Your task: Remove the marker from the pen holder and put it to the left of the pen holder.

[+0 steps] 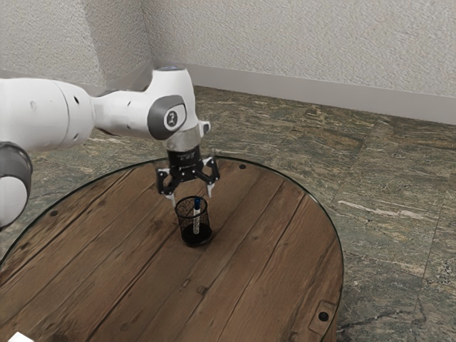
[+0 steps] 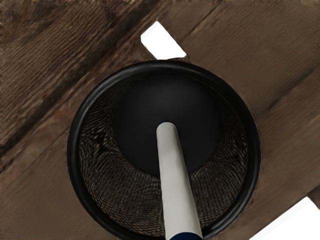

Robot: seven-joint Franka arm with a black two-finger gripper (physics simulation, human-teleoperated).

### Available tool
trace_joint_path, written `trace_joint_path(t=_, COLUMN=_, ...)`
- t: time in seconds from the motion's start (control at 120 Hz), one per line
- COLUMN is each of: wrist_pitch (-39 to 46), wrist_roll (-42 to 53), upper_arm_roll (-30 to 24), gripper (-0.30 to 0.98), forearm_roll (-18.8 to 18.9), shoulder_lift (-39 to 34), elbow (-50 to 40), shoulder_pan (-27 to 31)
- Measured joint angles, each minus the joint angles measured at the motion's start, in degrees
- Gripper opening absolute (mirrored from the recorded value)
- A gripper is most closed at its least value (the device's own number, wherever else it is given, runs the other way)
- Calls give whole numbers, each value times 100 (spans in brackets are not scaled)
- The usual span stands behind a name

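The open end effector (image 1: pixel 192 197) hangs over the pen holder (image 2: pixel 74 150), marker (image 2: pixel 177 185) inside its rim.

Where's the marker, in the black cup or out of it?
In. The marker stands inside the black mesh pen holder, white end down near the bottom and blue end up near the rim.

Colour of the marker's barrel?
The marker's barrel is off-white; it shows best in the wrist view.
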Motion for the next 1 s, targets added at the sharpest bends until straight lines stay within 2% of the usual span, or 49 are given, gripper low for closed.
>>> trace_joint_path(t=0.233, wrist_pitch=338, wrist_roll=-391, upper_arm_roll=0, gripper=67, forearm_roll=-124, shoulder_lift=123, elbow=-4, shoulder_pan=-4)
trace_joint_path(t=0.692, wrist_pitch=484, wrist_roll=-831, upper_arm_roll=-9, gripper=33, forearm_roll=-267, shoulder_lift=109, elbow=-58, shoulder_pan=-105)
trace_joint_path(t=1.0, wrist_pitch=444, wrist_roll=-976, upper_arm_roll=-3, gripper=16, forearm_roll=-265, shoulder_lift=113, elbow=-65, shoulder_pan=4)
